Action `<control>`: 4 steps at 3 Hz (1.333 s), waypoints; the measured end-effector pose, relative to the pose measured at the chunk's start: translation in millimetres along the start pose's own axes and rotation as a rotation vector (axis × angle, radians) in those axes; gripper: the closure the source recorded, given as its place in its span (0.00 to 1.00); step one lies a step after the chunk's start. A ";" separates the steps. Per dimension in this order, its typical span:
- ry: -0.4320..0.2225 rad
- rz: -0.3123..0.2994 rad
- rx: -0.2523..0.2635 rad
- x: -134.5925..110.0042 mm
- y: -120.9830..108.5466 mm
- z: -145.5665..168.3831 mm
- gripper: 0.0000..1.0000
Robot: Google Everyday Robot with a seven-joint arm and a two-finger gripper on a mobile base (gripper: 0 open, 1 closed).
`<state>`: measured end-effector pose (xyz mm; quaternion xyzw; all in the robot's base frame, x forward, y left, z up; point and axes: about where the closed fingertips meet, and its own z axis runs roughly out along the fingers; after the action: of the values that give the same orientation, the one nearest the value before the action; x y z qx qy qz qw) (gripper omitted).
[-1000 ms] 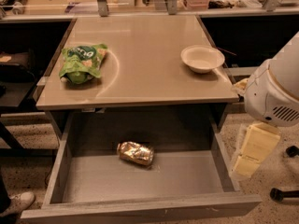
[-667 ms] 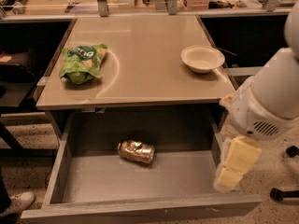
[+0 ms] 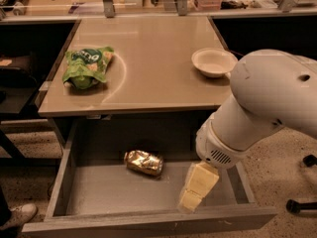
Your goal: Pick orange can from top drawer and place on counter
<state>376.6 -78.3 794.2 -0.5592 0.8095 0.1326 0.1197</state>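
— Camera view, left to right: what lies where?
— On the counter (image 3: 148,43), a green snack bag (image 3: 86,66) at the left side. Below it the top drawer (image 3: 148,223) stands pulled out, and the orange can (image 3: 143,162) lies on its side on the drawer floor, left of middle, toward the back.
— And the gripper (image 3: 190,201)?
— Above the drawer, to the right of the can and apart from it, near the front wall. Spread or closed, I cannot tell. Further right, a white bowl (image 3: 214,62) sits on the counter.
— So how far along?
— Early, I'd judge: drawer open, arm reaching down, nothing grasped. Grasping, lifting and setting on the counter are all left.
— How does the can look?
— Small, shiny golden-orange, crinkled, catching the light
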 end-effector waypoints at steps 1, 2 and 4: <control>0.000 0.000 0.000 0.0 0.0 0.0 0.00; -0.065 0.003 0.009 -14.7 -4.0 15.3 0.00; -0.217 0.014 -0.005 -57.8 -24.7 67.9 0.00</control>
<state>422.8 -12.5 748.4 -0.5363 0.7953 0.1951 0.2045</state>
